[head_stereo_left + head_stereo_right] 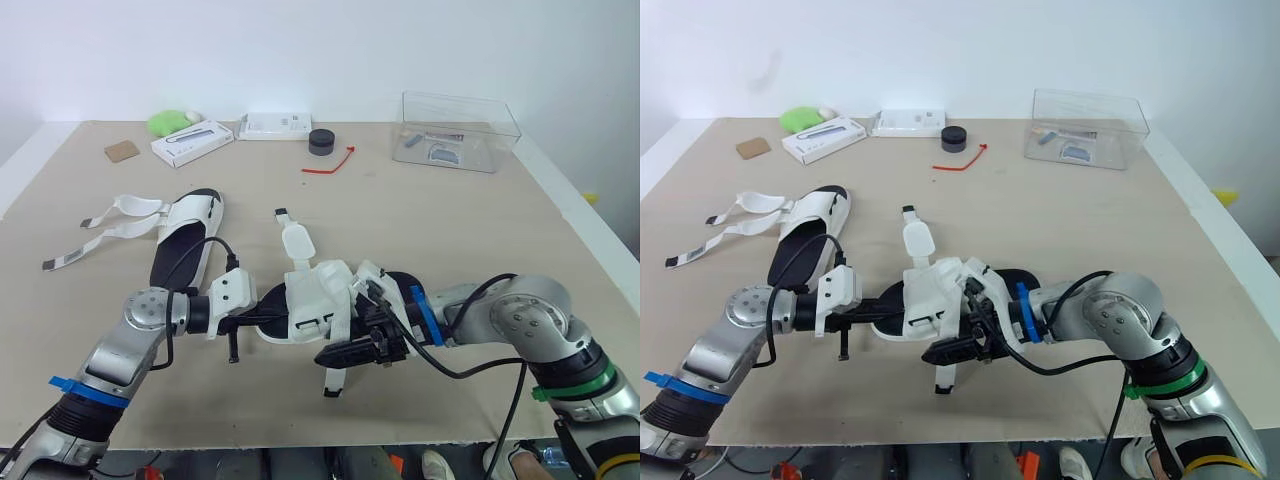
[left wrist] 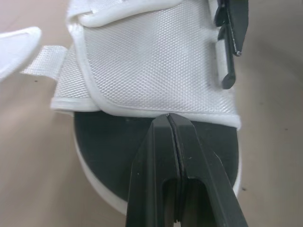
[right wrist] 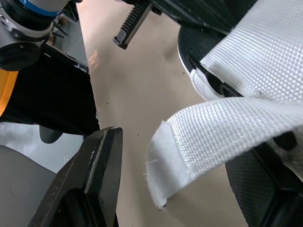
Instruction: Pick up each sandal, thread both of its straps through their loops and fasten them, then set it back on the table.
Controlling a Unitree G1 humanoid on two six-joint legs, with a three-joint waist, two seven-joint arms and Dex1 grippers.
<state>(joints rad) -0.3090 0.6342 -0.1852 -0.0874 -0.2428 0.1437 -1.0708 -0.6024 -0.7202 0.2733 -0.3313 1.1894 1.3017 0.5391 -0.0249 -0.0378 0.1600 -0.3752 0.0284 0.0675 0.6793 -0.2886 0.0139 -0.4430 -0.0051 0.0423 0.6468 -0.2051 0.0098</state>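
One white sandal with a black sole lies on the table at the left, its two straps spread loose toward the left. The second sandal sits in the middle between my grippers. My left gripper is shut, its fingertips resting over the black insole at the edge of the white upper. My right gripper is open at the sandal's near side. A white webbing strap passes between its fingers unclamped, and the strap's end hangs toward the table.
Along the far edge stand a clear plastic box, a black round cap, a red tie, two white boxes, a green object and a brown card. The table's front edge is close below the grippers.
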